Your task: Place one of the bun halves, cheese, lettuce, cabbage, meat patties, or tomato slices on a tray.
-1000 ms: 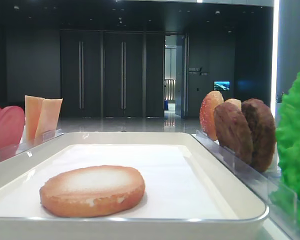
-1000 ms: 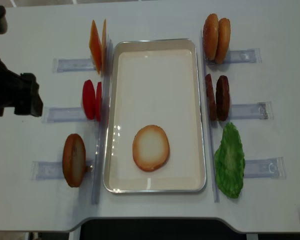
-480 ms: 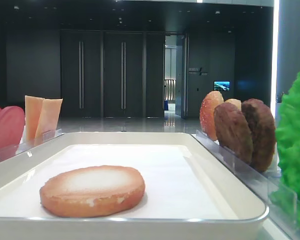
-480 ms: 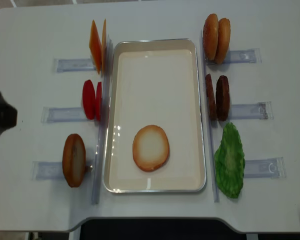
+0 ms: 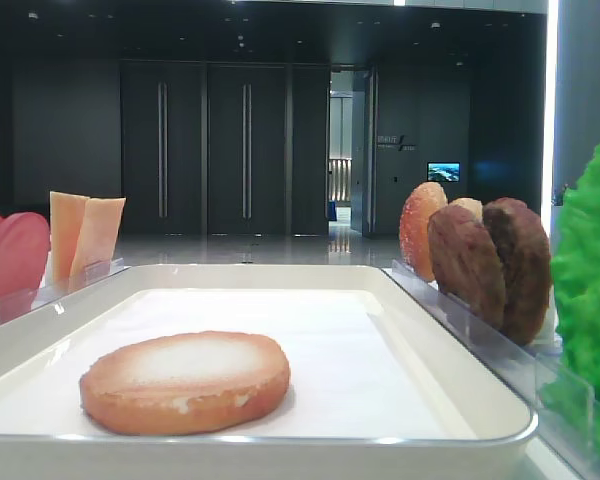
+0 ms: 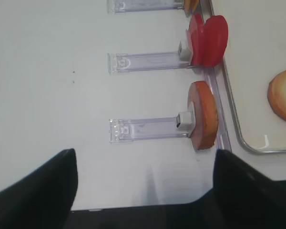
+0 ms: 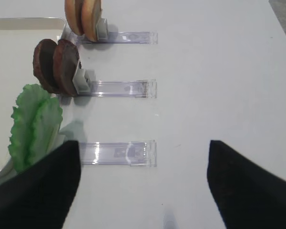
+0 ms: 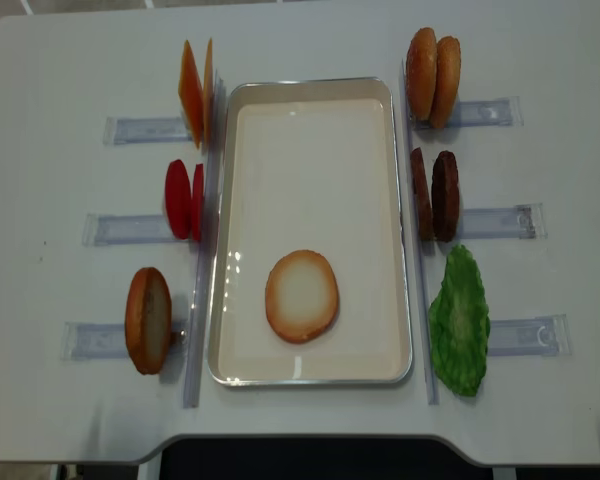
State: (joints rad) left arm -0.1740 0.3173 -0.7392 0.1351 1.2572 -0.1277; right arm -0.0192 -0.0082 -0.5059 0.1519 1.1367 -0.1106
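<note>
I see one bun half point(image 8: 301, 296) lying cut face up near the tray's point(image 8: 315, 91) front edge; left fingers point(image 6: 33, 183) and right fingers point(image 7: 35, 188) spread (both empty).

One cam sits low at the near end of the tray point(image 5: 280, 440), looking level along it toward dark doors. The realsense looks straight down on the whole bench point(image 8: 70, 70). Both wrist cams look down from fairly close, one per side; all four catch some of the tray.
</note>
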